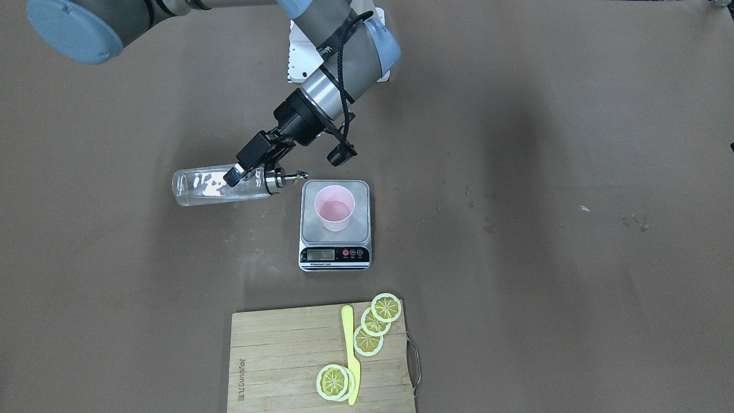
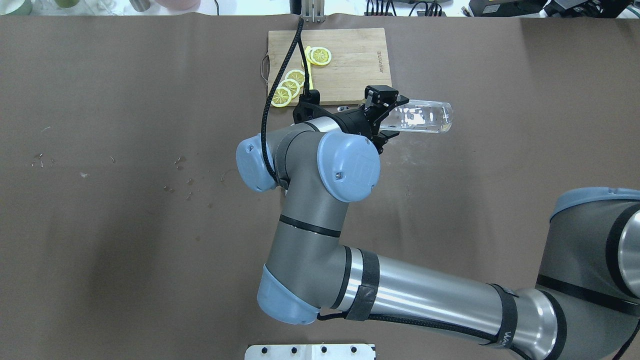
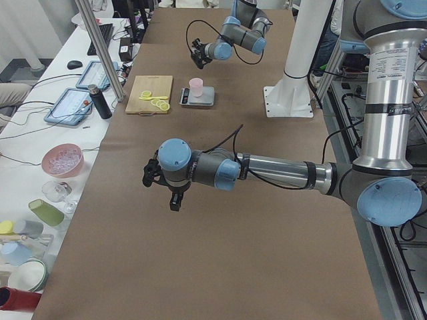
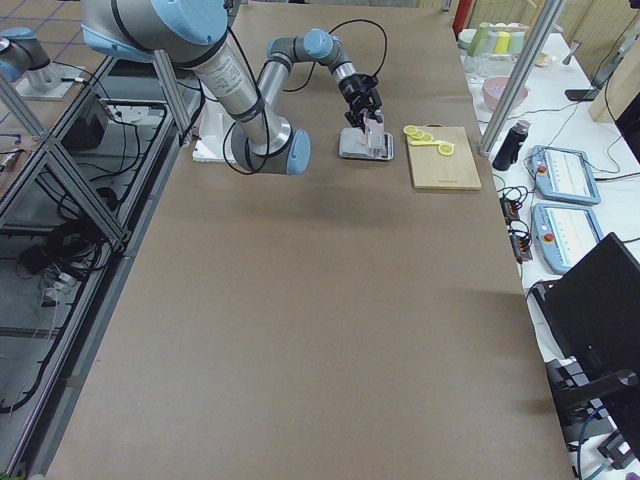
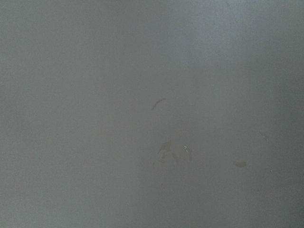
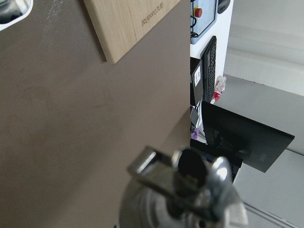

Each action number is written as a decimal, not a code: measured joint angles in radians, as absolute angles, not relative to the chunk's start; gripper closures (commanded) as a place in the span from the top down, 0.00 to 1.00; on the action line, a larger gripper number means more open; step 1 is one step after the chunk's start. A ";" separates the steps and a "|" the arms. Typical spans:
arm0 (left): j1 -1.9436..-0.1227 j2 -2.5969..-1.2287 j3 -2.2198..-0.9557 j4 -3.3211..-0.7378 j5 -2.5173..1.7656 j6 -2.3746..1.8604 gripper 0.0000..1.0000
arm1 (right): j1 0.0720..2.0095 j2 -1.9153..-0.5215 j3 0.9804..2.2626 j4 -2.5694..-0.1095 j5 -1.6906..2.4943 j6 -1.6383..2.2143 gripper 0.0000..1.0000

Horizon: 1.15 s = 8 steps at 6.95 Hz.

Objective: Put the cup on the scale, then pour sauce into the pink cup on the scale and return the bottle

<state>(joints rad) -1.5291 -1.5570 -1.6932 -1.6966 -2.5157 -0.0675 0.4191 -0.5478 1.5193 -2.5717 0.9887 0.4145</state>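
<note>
The pale pink cup [image 1: 334, 207] stands upright on the scale [image 1: 335, 229], whose display is lit. My right gripper [image 1: 234, 174] is shut on the clear glass bottle [image 1: 200, 186] and holds it lying nearly level. Its metal spout [image 1: 297, 175] points toward the cup and ends near the scale's back corner, short of the cup's rim. From overhead the right gripper [image 2: 386, 120] and bottle [image 2: 425, 117] show, but my arm hides the cup and scale. The sauce is too clear to make out. My left gripper [image 3: 159, 179] hovers over bare table far from the scale; it is wide open.
A wooden cutting board [image 1: 287, 355] with lemon slices [image 1: 373, 327] and a yellow knife [image 1: 348, 344] lies on the operators' side of the scale. A white base plate [image 1: 298, 57] sits behind the scale. Tablets, bowls and a dark flask [image 3: 100, 101] line a side bench.
</note>
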 measured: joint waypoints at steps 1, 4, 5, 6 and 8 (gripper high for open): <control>-1.529 -1.557 -1.693 -1.697 -2.516 -0.068 0.97 | 0.416 -0.535 1.503 -2.577 0.988 0.416 0.00; -1.529 -1.557 -1.692 -1.697 -2.516 -0.068 0.97 | 0.411 -0.503 1.459 -2.599 0.981 0.418 0.00; -1.529 -1.557 -1.692 -1.698 -2.516 -0.067 0.97 | 0.411 -0.499 1.452 -2.604 0.975 0.418 0.00; -1.529 -1.557 -1.692 -1.699 -2.517 -0.067 0.97 | 0.411 -0.497 1.446 -2.610 0.971 0.417 0.00; -1.529 -1.557 -1.692 -1.700 -2.520 -0.067 0.97 | 0.410 -0.489 1.435 -2.632 0.967 0.416 0.00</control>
